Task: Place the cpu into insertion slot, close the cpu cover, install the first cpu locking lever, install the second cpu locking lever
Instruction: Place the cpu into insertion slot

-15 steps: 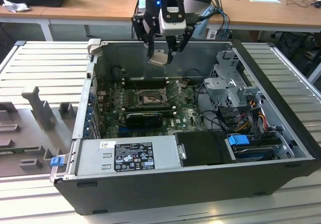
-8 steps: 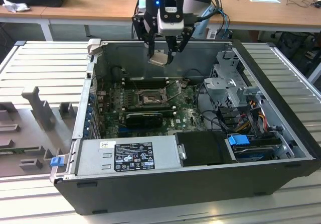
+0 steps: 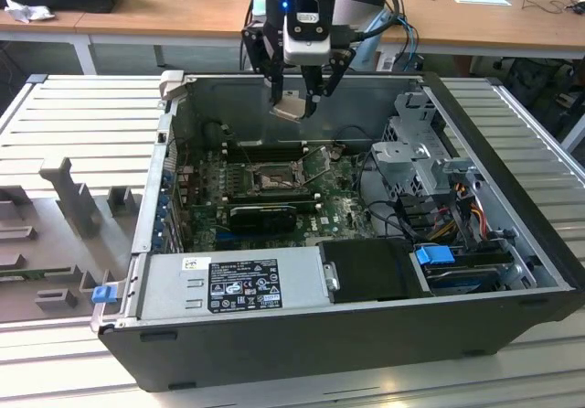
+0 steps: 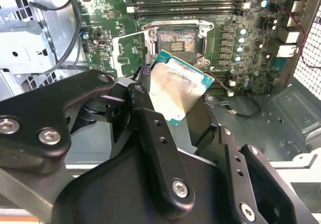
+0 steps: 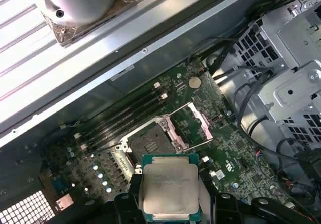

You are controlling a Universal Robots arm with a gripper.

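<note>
Fingers (image 4: 153,133) clenched on cpu (image 4: 178,88), gripping two opposite edges. Cpu hung high over green board (image 3: 343,209) inside case (image 3: 302,339). Insertion slot (image 3: 270,177) lay bare below, well apart, mid-board. Cpu cover (image 5: 202,123) stood swung open beside slot. Cpu not yet seated.

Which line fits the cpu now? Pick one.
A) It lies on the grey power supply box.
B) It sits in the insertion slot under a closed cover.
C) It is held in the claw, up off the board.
C: the claw grips the cpu above the board, while the insertion slot lies bare with the cpu cover swung open.
</note>
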